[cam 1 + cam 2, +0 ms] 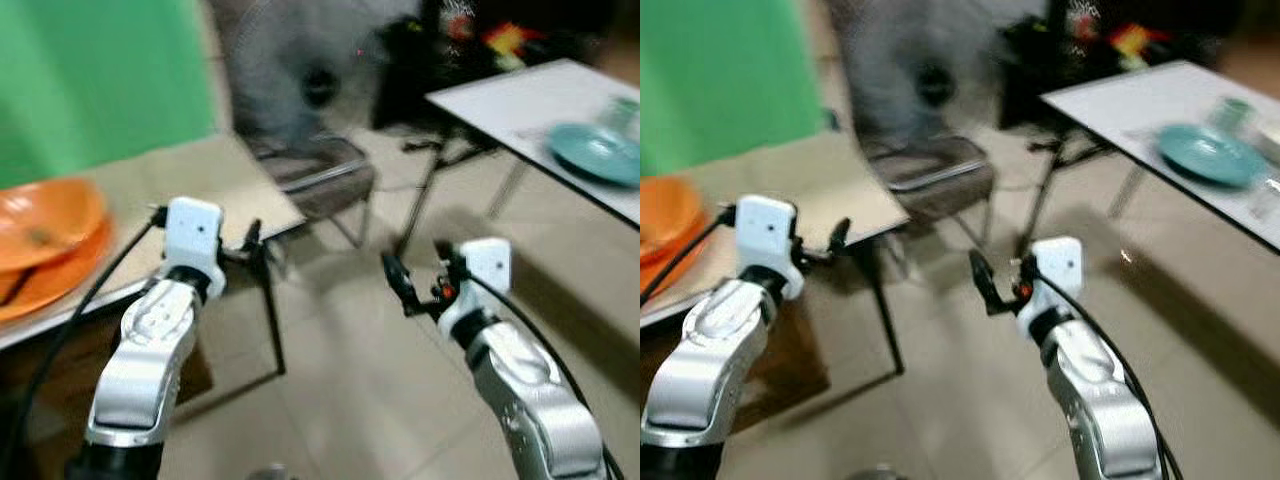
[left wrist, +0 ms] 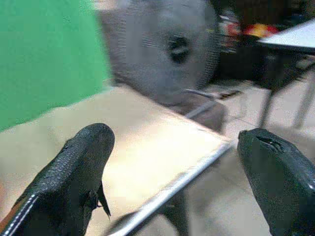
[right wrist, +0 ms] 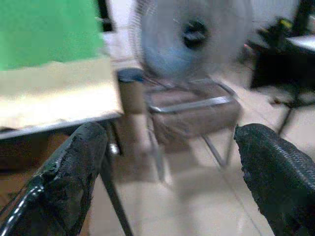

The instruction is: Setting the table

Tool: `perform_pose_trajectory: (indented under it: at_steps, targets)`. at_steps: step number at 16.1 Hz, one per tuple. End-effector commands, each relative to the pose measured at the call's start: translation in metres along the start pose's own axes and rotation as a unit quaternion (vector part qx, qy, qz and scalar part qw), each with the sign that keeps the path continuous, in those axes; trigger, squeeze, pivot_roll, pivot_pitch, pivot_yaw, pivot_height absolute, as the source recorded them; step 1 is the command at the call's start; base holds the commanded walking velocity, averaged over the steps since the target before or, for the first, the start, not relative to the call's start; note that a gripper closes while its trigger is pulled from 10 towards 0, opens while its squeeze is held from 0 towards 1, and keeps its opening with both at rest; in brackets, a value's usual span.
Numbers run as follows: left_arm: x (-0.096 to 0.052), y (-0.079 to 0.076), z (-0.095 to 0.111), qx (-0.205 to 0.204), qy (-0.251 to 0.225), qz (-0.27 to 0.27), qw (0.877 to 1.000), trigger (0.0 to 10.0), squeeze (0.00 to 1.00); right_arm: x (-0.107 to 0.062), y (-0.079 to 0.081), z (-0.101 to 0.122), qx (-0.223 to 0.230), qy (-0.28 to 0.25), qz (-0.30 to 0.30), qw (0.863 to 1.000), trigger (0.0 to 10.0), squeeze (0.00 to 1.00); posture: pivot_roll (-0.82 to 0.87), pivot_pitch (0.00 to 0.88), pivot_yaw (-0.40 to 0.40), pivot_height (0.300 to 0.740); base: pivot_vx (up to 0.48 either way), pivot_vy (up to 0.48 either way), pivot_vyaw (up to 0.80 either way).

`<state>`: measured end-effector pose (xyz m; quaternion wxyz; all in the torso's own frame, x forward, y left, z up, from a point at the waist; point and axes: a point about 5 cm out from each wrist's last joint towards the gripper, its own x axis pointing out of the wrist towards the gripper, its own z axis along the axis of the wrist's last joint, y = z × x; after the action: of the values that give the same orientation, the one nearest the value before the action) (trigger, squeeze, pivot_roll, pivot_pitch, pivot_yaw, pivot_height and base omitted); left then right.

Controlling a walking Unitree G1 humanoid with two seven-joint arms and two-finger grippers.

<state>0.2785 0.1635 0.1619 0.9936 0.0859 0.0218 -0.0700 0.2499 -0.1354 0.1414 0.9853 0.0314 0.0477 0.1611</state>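
In the left eye view, the 2 silver arms are reaching forward over a pale tiled floor [image 1: 340, 380]. The left gripper [image 1: 255, 245] is hanging by the corner of a beige table with a metal edge [image 1: 215, 175], and the right gripper [image 1: 410, 285] is hovering above bare floor. An orange plastic bowl on an orange plate is sitting on that beige table at 9 o'clock. At 2 o'clock a teal round plate [image 1: 595, 155] is lying on a white table [image 1: 520, 100]. A grey standing fan [image 1: 300, 70] and a brown cushioned chair with a metal frame [image 1: 320, 175] are blurring together at 12 o'clock, beside a green backdrop [image 1: 100, 75].

The right eye view is showing the same scene, blurred.

In the left wrist view, the left gripper's 2 black fingers [image 2: 74, 177] are standing wide apart with nothing between them, above the beige table's corner.

In the right wrist view, the right gripper's fingers [image 3: 275, 172] are likewise spread apart and empty, facing the chair and fan.
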Motion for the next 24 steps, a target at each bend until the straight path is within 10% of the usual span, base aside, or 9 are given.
perform_pose_trajectory:
  at_steps: [1,16,24]
  targets:
    - [0.002,-0.001,0.002,0.003,-0.002,0.005,1.000,10.0,0.00,-0.001,-0.006,0.000,-0.006,0.002,-0.009,1.000,10.0,0.00,0.06,0.000,0.000,0.740,0.000,0.000,0.80]
    - [-0.001,-0.002,0.003,-0.011,-0.009,0.004,1.000,10.0,0.00,0.004,0.000,-0.002,-0.011,0.010,0.021,1.000,10.0,0.00,0.07,0.000,-0.009,0.740,0.106,0.000,0.80]
    - [-0.006,-0.006,-0.004,-0.010,0.004,-0.013,1.000,10.0,0.00,-0.003,-0.008,-0.006,-0.002,0.008,-0.019,1.000,10.0,0.00,0.06,0.000,0.003,0.740,0.273,0.000,0.00]
